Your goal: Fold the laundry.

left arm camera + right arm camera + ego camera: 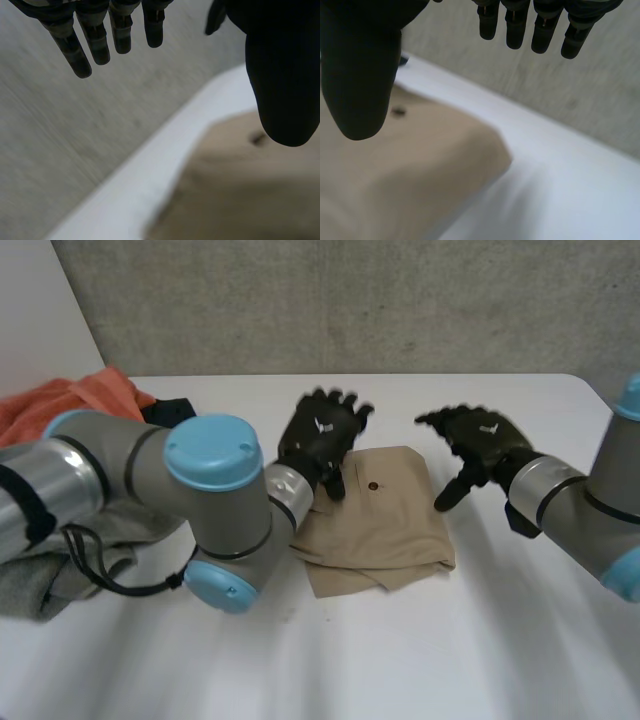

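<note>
A folded tan garment (378, 520) with a dark button lies on the white table (400, 660) near its middle. My left hand (320, 440) hovers over the garment's back left corner, open, fingers straight and holding nothing. In the left wrist view its fingers (95, 40) point at the wall, and the tan garment (240, 195) lies under the thumb. My right hand (480, 445) hangs just right of the garment's back right corner, open and empty. In the right wrist view the tan garment (405, 165) lies below the thumb, and the fingers (540, 25) stretch above the table.
A pile of laundry lies at the table's left: an orange cloth (70, 400), a dark piece (170, 412) and a grey garment (60, 570) under my left arm. A concrete wall (350, 300) stands behind the table's far edge.
</note>
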Tool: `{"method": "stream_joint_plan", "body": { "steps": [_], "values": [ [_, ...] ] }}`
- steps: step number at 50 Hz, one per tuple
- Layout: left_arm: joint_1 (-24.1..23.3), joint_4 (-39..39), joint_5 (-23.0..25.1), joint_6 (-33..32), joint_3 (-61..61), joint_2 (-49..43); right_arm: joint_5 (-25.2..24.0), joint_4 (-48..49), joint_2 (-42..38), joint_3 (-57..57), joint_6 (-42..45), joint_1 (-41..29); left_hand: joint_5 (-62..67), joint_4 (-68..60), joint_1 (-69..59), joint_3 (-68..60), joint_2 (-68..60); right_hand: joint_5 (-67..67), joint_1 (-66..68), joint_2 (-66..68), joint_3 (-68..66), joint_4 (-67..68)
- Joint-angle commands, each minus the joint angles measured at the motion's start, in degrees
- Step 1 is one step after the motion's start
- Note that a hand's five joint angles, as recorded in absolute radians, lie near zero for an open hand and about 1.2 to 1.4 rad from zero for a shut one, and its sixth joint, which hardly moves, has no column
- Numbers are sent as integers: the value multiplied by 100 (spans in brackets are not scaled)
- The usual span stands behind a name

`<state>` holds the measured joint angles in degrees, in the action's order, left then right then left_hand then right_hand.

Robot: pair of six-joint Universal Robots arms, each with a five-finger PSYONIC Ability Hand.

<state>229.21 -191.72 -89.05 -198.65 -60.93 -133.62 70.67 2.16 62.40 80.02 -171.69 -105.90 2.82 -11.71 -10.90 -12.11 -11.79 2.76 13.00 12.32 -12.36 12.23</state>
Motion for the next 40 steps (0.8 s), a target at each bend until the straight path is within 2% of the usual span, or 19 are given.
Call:
{"method": "stream_joint_plan", "body": {
  "steps": [1, 7, 12, 15, 20, 24, 28, 29, 30, 32, 33, 35, 36, 40],
  "values": [
    [1, 961, -77, 64, 81, -252, -493, -822, -1140, -943, 162, -36, -277, 167, 86, 207, 174, -276, -300, -232, 236, -223],
    [71, 1488, -358, 11, 81, -498, -370, -857, -1599, -1120, 346, -62, -227, 116, 35, 156, 124, -276, -300, -232, 236, -223],
    [150, 1665, -367, 11, 46, -446, 183, -910, -1573, -1129, 1022, -97, -226, 116, 35, 156, 124, -276, -300, -232, 236, -223],
    [150, 1656, -323, 11, -24, -288, 482, -866, -1223, -1024, 1375, -98, -226, 116, 35, 156, 124, -276, -300, -232, 236, -223],
    [185, 1577, -192, 28, -33, 397, 877, -568, -432, -576, 1331, -54, -260, 150, 69, 190, 157, -276, -300, -232, 236, -223],
    [326, 1419, 282, 64, -42, 916, 1211, -41, -71, 55, 929, -19, -260, 150, 69, 190, 157, -276, -300, -232, 236, -223],
    [510, 1418, 1195, 90, -51, 1162, 1221, -31, -18, 460, 183, 25, -210, 99, 18, 140, 107, -276, -300, -232, 236, -223],
    [563, 1453, 1685, 116, -51, 1232, 1195, -40, -26, 540, 23, 43, -160, 49, -32, 89, 57, -276, -300, -232, 236, -223],
    [590, 1480, 1933, 151, -60, 1285, 1151, -49, -17, 628, -144, 69, -143, 32, -49, 72, 40, -276, -300, -232, 236, -223],
    [625, 1576, 2417, 274, -103, 1382, 906, -49, -9, 925, -530, 139, -142, 32, -49, 72, 40, -276, -300, -232, 236, -223],
    [668, 1672, 2819, 440, -173, 1478, 748, -40, -9, 1006, -654, 166, -142, 32, -49, 72, 40, -276, -300, -232, 236, -223],
    [739, 1726, 3147, 625, -235, 1540, 467, -5, 0, 1129, -813, 184, -109, -2, -83, 39, 6, -276, -300, -232, 236, -223],
    [809, 1735, 3383, 783, -270, 1567, 160, 13, 0, 1225, -961, 184, -42, -68, -149, -28, -61, -276, -300, -232, 236, -223],
    [853, 1726, 3588, 995, -376, 1584, -342, 74, -87, 1288, -1190, 149, -25, -86, -167, -46, -78, -276, -300, -232, 236, -223]
  ]
}}
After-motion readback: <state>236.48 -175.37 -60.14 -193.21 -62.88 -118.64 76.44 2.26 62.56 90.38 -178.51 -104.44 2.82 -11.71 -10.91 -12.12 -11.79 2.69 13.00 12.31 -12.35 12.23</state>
